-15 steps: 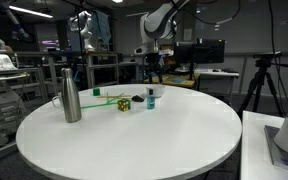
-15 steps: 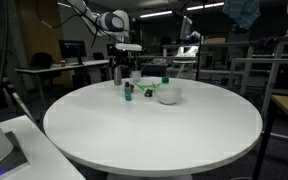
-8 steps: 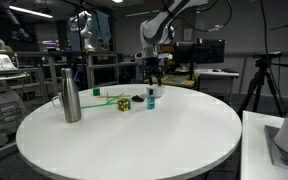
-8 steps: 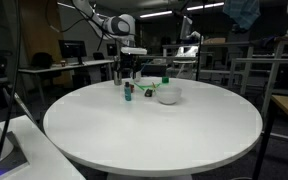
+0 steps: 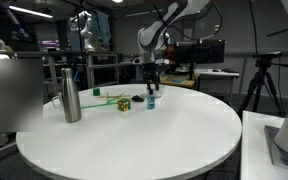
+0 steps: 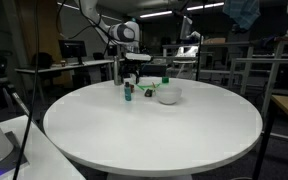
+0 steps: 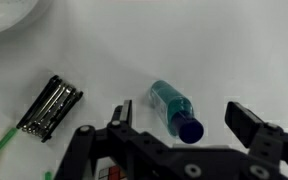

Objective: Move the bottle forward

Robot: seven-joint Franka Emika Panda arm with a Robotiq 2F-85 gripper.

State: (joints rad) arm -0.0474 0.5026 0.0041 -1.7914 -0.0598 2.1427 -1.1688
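Observation:
The small teal-blue bottle [image 5: 150, 98] stands upright on the round white table [image 5: 134, 140], and it also shows in an exterior view [image 6: 128, 91]. In the wrist view the bottle [image 7: 172, 106] is seen from above, and its top looks dark blue. My gripper [image 5: 151, 76] hangs just above the bottle in both exterior views [image 6: 131, 73]. In the wrist view my gripper [image 7: 182, 120] is open, with one finger on each side of the bottle's top and not touching it.
A tall steel flask [image 5: 71, 95] stands at the table's left. A coloured cube [image 5: 124, 103] sits beside the bottle. A white bowl [image 6: 167, 94] is near it. A black multi-tool [image 7: 49, 105] lies on the table. The table's near half [image 6: 154, 140] is bare.
My gripper has come down a little and shifted over the bottle. The bottle has not moved.

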